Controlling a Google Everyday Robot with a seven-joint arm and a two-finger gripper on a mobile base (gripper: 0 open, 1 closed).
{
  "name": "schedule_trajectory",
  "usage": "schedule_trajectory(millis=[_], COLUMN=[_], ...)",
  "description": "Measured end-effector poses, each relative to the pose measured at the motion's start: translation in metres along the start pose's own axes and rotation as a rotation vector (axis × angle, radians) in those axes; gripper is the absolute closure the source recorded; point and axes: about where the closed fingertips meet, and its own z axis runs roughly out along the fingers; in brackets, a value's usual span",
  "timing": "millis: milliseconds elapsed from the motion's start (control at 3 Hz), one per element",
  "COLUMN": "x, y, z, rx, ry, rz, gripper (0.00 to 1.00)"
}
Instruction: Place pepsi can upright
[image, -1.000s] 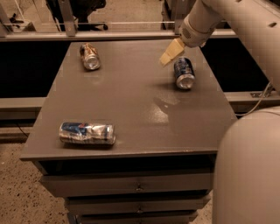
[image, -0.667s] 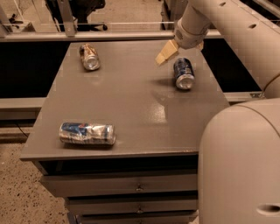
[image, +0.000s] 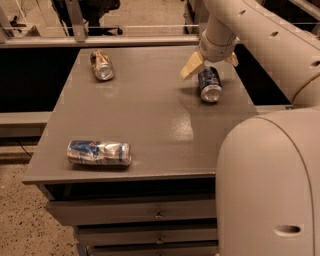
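Altogether three cans lie sideways on the smooth grey worktop (image: 150, 117): the cylindrical dark blue pepsi can (image: 210, 85) near the far right edge, a brown-orange and silver can (image: 102, 65) far left, and a crumpled blue-and-silver can (image: 99, 152) front left. The end effector (image: 210, 69) hangs released, tan fingers (image: 191, 66) spread either side of the pepsi can's far end.

The tabletop (image: 150, 120) is smooth grey with a dull sheen. The pepsi can (image: 209, 84) is glossy metal. Just above it, the tool (image: 210, 69) spreads matt tan fingers (image: 191, 66). The dented can (image: 99, 152) is crumpled, shiny metal.
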Motion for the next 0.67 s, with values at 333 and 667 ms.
schedule_trajectory(millis=[333,667], x=[0.0072,0.0141], y=[0.0,0.0018], z=[0.0045,0.0115], rx=[0.013,0.016], ry=[0.027,0.041], rz=[0.028,0.046], gripper=[0.0,0.18])
